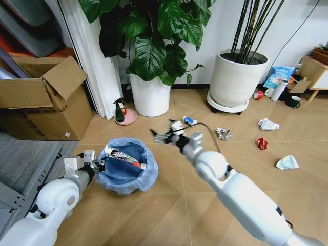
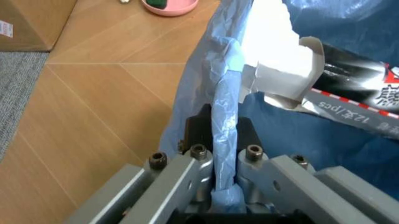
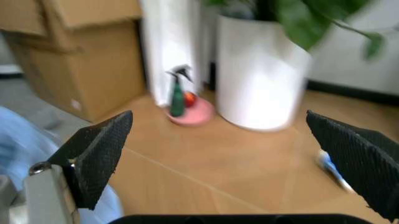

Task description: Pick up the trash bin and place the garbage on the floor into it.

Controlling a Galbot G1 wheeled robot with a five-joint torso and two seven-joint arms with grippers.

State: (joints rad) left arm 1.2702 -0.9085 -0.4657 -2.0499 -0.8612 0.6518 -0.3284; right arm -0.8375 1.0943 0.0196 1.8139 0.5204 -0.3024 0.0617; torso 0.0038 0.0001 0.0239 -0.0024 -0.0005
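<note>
The trash bin point(image 1: 126, 171), lined with a crinkly light-blue bag, is at the lower left with a printed tube point(image 1: 125, 158) lying inside. My left gripper point(image 1: 95, 163) is shut on its near rim; the left wrist view shows the bin's rim point(image 2: 225, 107) pinched by my left gripper point(image 2: 224, 140), and the tube point(image 2: 349, 95) behind. My right gripper point(image 1: 171, 135) hangs open and empty just right of the bin; its pads point(image 3: 103, 154) stand wide apart. Garbage on the floor point(image 1: 169, 200): a blue-white can point(image 1: 189, 121), a silvery wrapper point(image 1: 223, 134), a white tissue point(image 1: 268, 124), a red wrapper point(image 1: 262, 143), a pale mask point(image 1: 287, 163).
Two big white plant pots point(image 1: 150, 95) point(image 1: 237, 79) stand along the back wall. A green spray bottle on a pink dish point(image 1: 122, 114) sits beside a cardboard box point(image 1: 46, 105). Mugs and bottles point(image 1: 281, 91) cluster at the far right.
</note>
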